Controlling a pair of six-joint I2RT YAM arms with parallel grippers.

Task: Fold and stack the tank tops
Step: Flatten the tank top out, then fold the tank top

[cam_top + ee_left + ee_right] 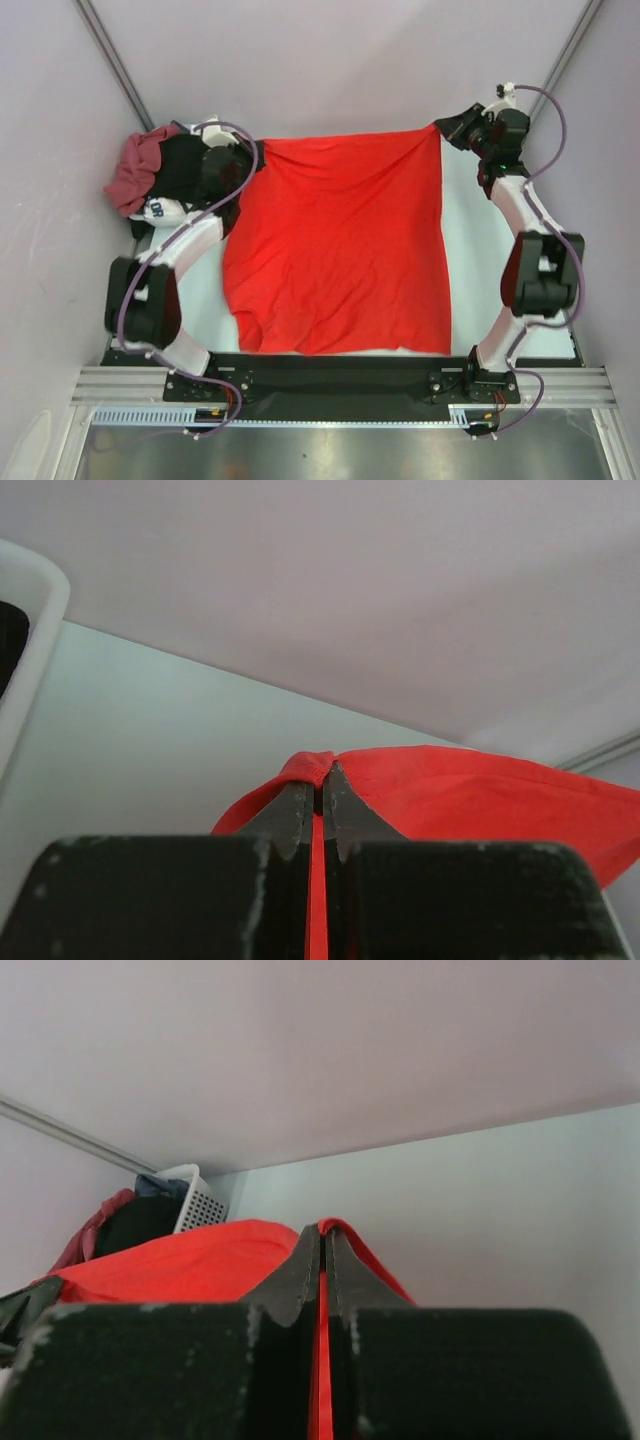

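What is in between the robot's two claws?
The bright red tank top spans from the left gripper to the right gripper, each pinching a far corner. The top view shows it best.

**A:** Where does the spread tank top [340,245] lie?

**B:** Across the middle of the table [470,235]. Its top edge is stretched between the two grippers, and its bottom edge is just above the arm bases at the bottom of the frame.

**A:** Which gripper has which corner?

**B:** The left gripper [258,150] is clamped on the upper-left corner, and the right gripper [440,128] on the upper-right one.

**A:** And the upper left of the frame?

**B:** A heap in a basket [200,1200]. The bunched tank top [135,170] lies leftmost, a second garment [180,165] is just right of it, and a lettered cloth [160,208] is below both, beside the left arm.
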